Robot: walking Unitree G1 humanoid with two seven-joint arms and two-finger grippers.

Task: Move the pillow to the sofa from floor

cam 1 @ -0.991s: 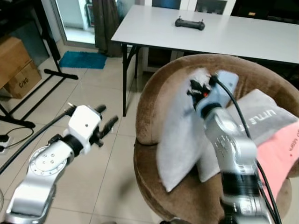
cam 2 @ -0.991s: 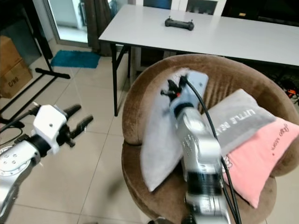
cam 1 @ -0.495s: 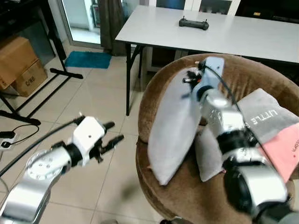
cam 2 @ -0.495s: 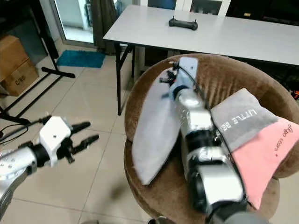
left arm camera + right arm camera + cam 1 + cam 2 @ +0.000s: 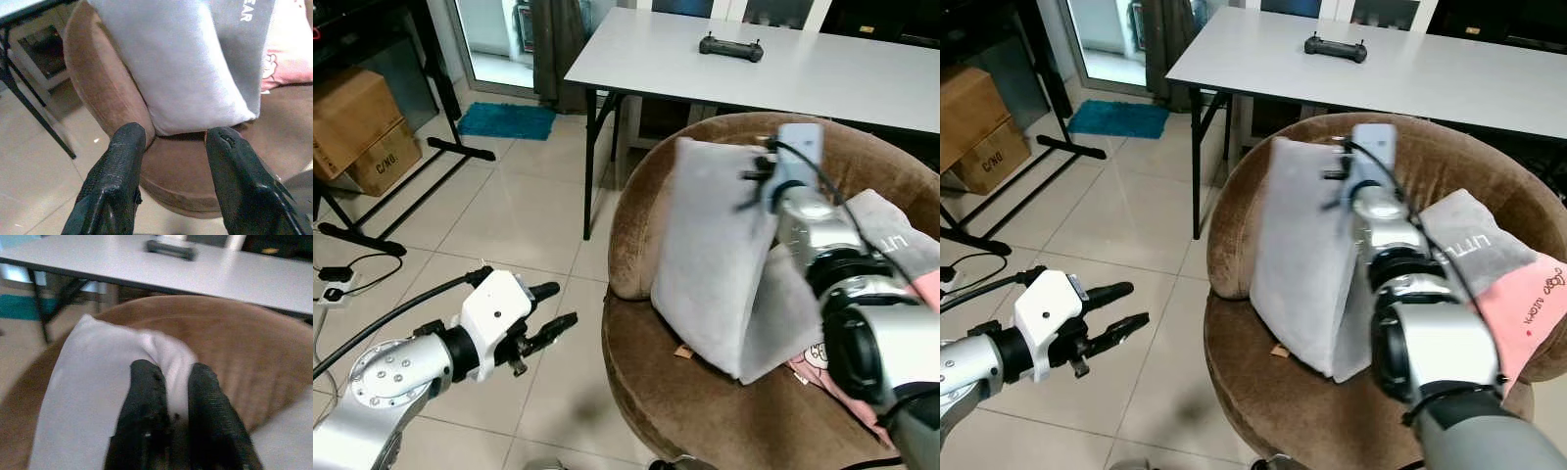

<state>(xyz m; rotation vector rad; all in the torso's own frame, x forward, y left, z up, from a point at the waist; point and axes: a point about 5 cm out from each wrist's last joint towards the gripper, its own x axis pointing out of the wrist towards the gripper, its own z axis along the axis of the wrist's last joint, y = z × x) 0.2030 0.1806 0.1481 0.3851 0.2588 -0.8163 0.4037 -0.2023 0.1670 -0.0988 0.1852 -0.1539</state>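
A light grey pillow [image 5: 720, 264] stands nearly upright on the seat of the round brown sofa chair [image 5: 636, 225], leaning toward its backrest. My right gripper [image 5: 175, 396] is at the pillow's top edge [image 5: 1337, 176] and shut on a fold of its fabric. My left gripper [image 5: 558, 305] hovers open over the tiled floor, left of the sofa and apart from it. In the left wrist view its fingers [image 5: 122, 161] frame the pillow's lower corner [image 5: 195, 98] and the sofa's rim.
A grey lettered pillow [image 5: 901, 235] and a pink one [image 5: 1538, 304] lie at the sofa's right. Behind it stands a white table [image 5: 822, 69] with a black controller [image 5: 731, 46]. Cardboard boxes [image 5: 357, 117], a black stand [image 5: 411, 166], a blue mat [image 5: 504, 120] and floor cables are at the left.
My right arm has swung the pillow rightward and stood it more upright against the backrest. The left gripper has dropped a little lower. The camera view has shifted slightly.
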